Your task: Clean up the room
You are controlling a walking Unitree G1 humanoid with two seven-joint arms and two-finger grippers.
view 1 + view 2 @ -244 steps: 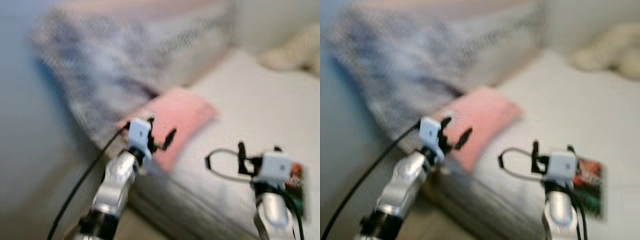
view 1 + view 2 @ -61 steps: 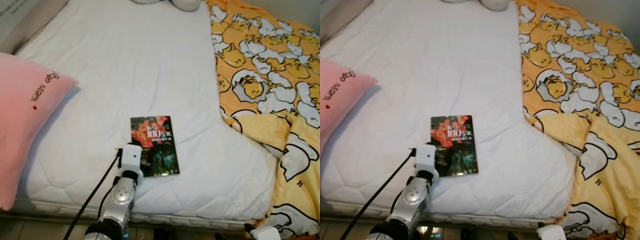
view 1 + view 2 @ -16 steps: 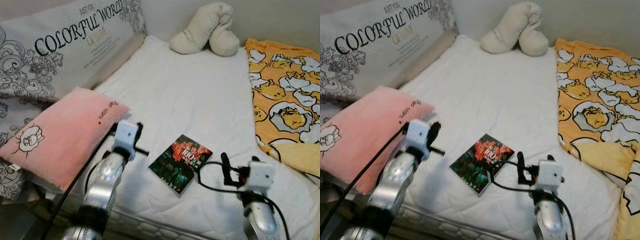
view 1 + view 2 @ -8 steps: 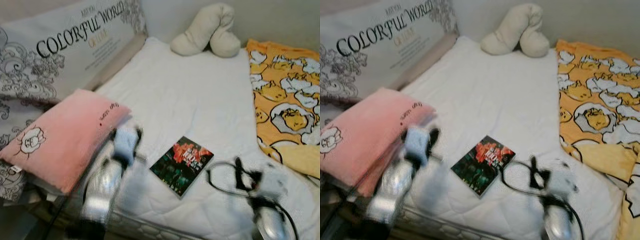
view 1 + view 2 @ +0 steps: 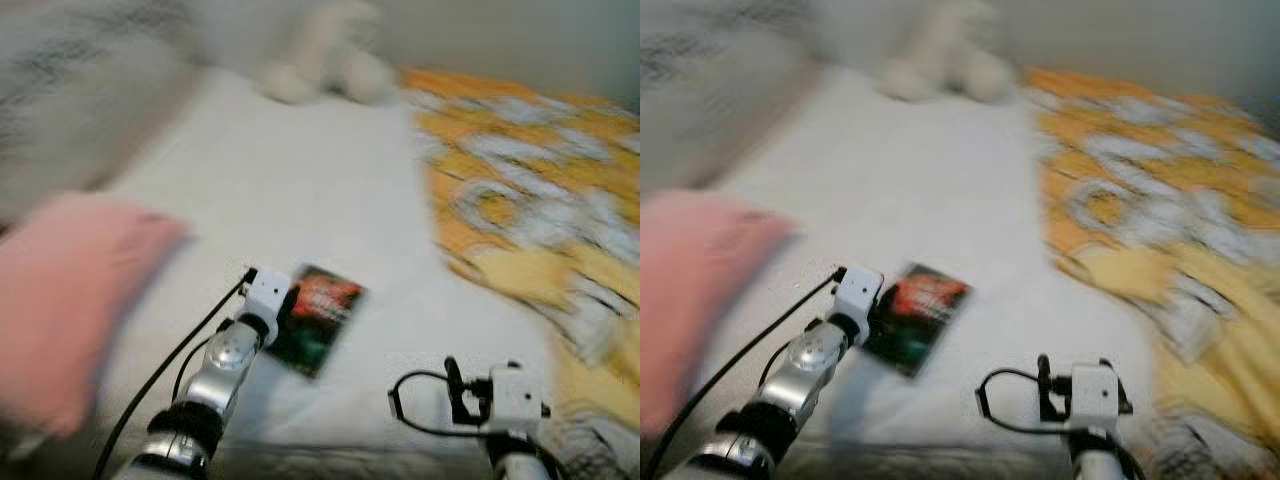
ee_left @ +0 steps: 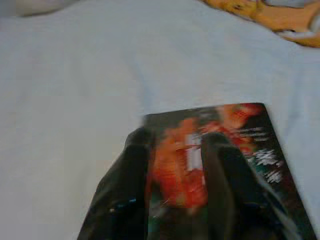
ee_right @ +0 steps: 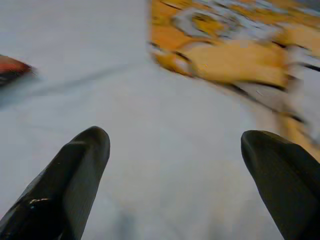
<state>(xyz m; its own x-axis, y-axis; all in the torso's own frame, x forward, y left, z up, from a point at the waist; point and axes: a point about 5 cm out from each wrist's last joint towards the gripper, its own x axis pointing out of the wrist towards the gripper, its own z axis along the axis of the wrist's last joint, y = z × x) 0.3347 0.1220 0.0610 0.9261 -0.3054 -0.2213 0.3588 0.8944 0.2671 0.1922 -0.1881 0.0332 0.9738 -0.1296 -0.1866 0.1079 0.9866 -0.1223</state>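
The left gripper (image 6: pixel 172 165) has come over the book (image 5: pixel 312 318), fingers slightly apart; right gripper (image 7: pixel 175 165), spread wide, waits beside the book.

Light: even, soft, fairly bright; faint shadows under arms. Head views: heavy motion blur, quilt (image 5: pixel 520 200) and pillow (image 5: pixel 70 290) smeared. Wrist views: softer blur; book (image 6: pixel 220 145) print unreadable; near fingers (image 7: pixel 75 165) defocused
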